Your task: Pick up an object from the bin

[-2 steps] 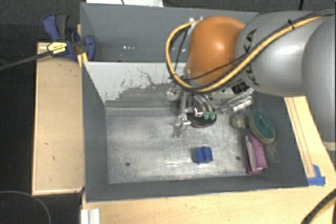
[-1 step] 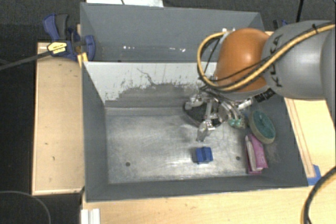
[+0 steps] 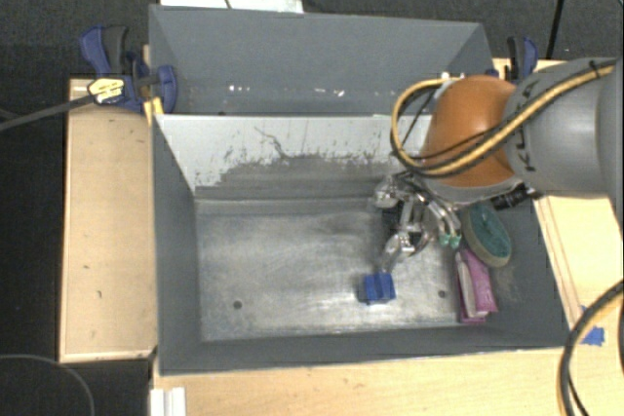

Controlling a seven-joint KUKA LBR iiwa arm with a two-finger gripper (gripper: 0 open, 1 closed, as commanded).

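Gripper (image 3: pixel 402 244) low over grey metal bin (image 3: pixel 273 258) floor, grip state can't tell; small blue squarish block (image 3: pixel 375 287) just nearward of it, long axis unreadable

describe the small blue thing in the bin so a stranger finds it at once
In the grey bin, look right of centre near the front wall. Just beside the pincer lies a small blue block, the only blue thing, apart from the purple piece and green disc at the right wall.
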